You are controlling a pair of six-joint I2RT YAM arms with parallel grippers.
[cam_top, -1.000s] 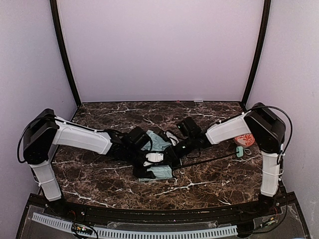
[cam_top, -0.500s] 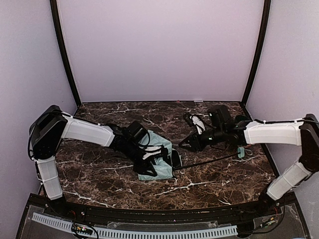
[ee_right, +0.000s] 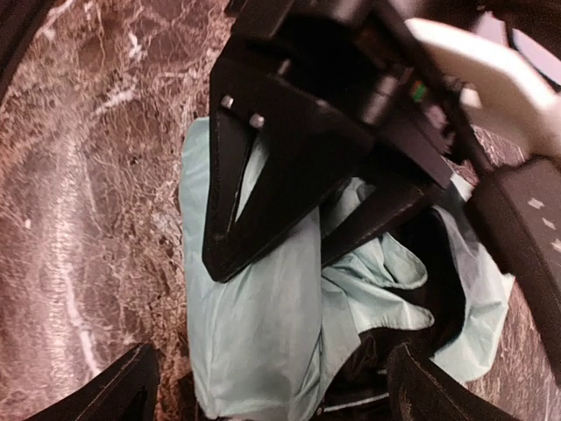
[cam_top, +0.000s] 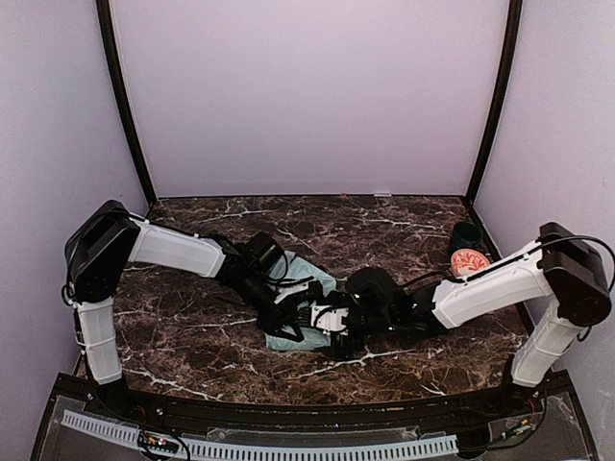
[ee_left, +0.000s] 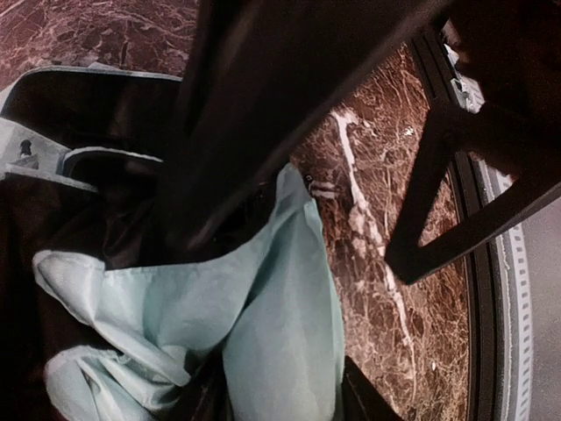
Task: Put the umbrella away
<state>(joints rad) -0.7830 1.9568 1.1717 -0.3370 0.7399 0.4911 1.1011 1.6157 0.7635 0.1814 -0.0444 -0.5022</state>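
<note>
Status: unfinished. Umbrella (cam_top: 307, 274) lies as a loose heap near the middle of the table (cam_top: 192, 336), pale green cloth bunched and black lining showing in the folds. No fold is wrapped or fastened as far as I can see, and I cannot make out the shaft or handle.

Left gripper (ee_left: 294, 250) reaches in from 10 o'clock, fingers partly apart astride a ridge of cloth (whether they pinch it I cannot tell). Right gripper (ee_right: 276, 395) comes in from 4 o'clock, jaws wide, holding nothing, hovering over the near edge of the heap.

Patterned round thing (cam_top: 469, 261) sits well apart at 3 o'clock, untouched.

Judgement: work is midway at best. Remaining is to gather the cloth tight around the shaft, secure it, and set it aside.
</note>
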